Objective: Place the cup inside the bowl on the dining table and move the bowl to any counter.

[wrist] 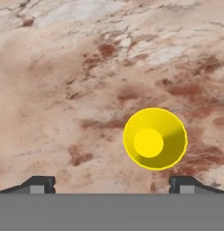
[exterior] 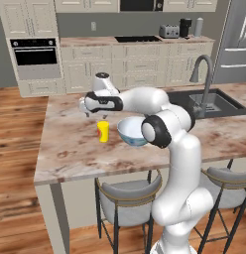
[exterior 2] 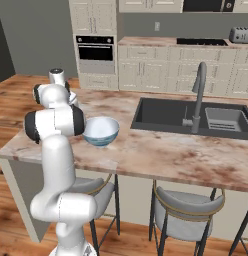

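Pincer [exterior: 89,113] spread wide and empty, hovering above the small bright yellow cup [wrist: 154,138] on the marbled stone table [exterior: 70,149]; wide white bowl [exterior: 131,131] waits beside it, nothing moved yet.

Open marbled stone surrounds the cup [exterior: 102,131] on the dining table [exterior: 70,154], with bare top to its left, near side and far side. The bowl [exterior: 131,131] stands just to its right, apart from it, narrowing access from that side. The gripper [exterior: 95,115] hangs above the cup with jaws spread wide, nothing between it and the rim below. Farther right, the sink [exterior: 214,101] and its tall faucet [exterior: 204,79] block passage along the table's far right.
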Controlling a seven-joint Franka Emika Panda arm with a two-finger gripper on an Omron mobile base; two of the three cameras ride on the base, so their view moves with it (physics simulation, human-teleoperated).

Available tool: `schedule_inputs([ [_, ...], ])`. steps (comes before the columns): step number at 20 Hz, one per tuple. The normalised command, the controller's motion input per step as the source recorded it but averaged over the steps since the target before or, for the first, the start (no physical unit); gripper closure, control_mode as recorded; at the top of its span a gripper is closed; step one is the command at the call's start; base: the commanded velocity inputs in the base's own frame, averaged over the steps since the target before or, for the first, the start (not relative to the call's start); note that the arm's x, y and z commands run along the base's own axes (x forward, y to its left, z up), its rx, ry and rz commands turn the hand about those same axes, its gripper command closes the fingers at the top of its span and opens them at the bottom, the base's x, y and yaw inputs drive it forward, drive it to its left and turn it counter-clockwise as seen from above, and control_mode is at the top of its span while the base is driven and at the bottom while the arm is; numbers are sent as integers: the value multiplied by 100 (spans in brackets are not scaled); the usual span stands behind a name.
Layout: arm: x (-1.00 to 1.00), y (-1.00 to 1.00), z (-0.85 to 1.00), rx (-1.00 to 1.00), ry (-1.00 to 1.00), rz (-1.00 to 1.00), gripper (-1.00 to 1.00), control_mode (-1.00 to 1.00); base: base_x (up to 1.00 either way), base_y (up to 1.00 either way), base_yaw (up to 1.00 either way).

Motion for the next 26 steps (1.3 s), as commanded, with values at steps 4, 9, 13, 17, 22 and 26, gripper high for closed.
schedule_inputs([
  [4,0,0,-16,0,0,0,-100,-100,0,0,0],
  [9,0,-2,-17,0,0,0,-100,-100,0,0,0],
  [13,0,-5,-15,0,0,0,-100,-100,0,0,0],
  [17,0,-19,-6,0,0,0,-100,-100,0,0,0],
  [22,-2,-22,0,0,0,0,-100,-100,0,0,0],
  [26,-3,-18,0,0,0,0,-100,-100,0,0,0],
])
